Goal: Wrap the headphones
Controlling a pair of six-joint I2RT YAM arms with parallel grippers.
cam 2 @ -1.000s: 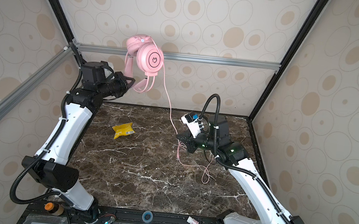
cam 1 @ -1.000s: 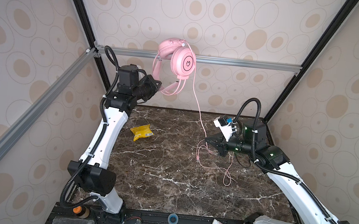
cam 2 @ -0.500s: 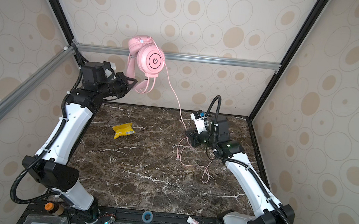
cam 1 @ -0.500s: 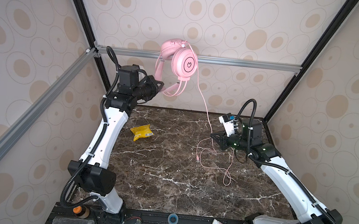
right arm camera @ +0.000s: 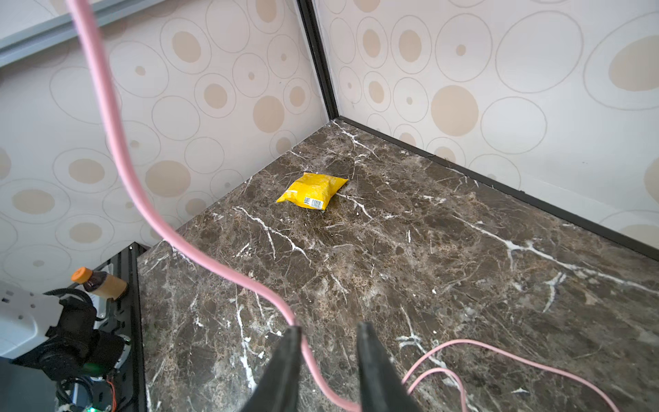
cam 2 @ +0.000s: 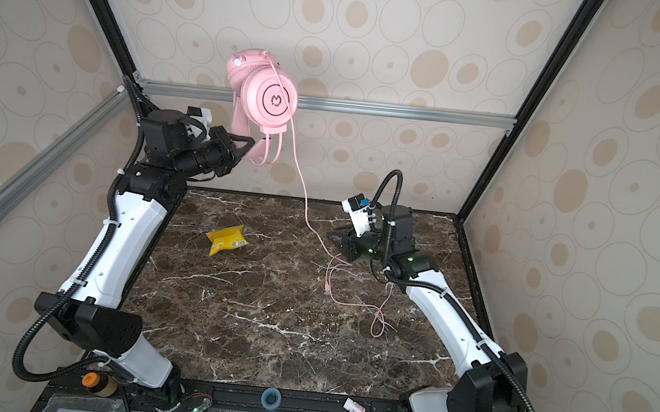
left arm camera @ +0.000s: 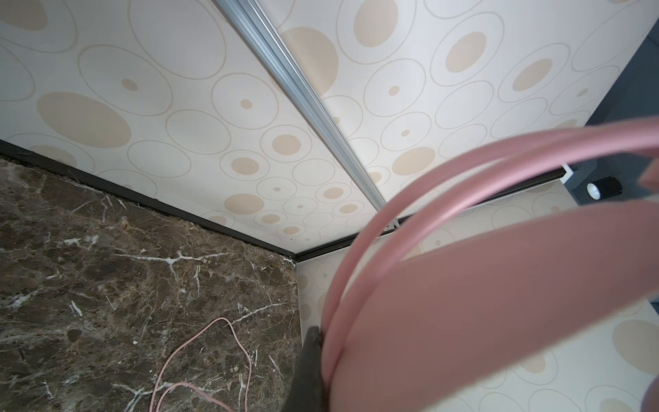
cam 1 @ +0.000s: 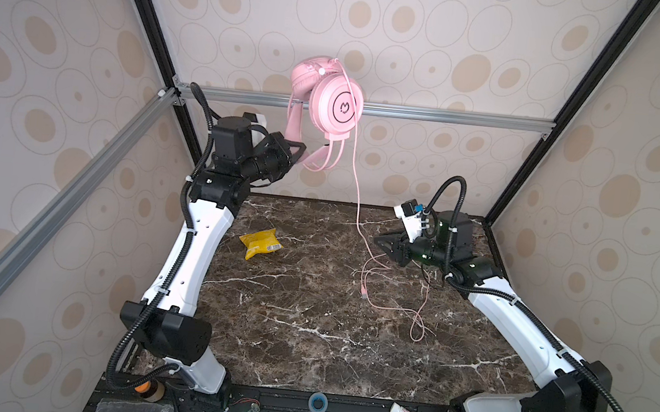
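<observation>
The headphones (cam 1: 336, 107) hang above the 12 o'clock edge of the table (cam 1: 306, 338), headband clamped in the left gripper (cam 1: 300, 150). Their cable (cam 1: 357, 189) drops just beyond the parted fingers of the right gripper (right arm camera: 328, 326) at 2 o'clock; a yellow packet (cam 1: 261, 243) lies at 10 o'clock.

The left arm (cam 1: 201, 243) and right arm (cam 1: 516, 323) have white shells, black joints and black ribbed hoses (cam 1: 457, 212) zip-tied on. The right claw (right arm camera: 328, 331) has black tapered fingers (right arm camera: 285, 367).
</observation>
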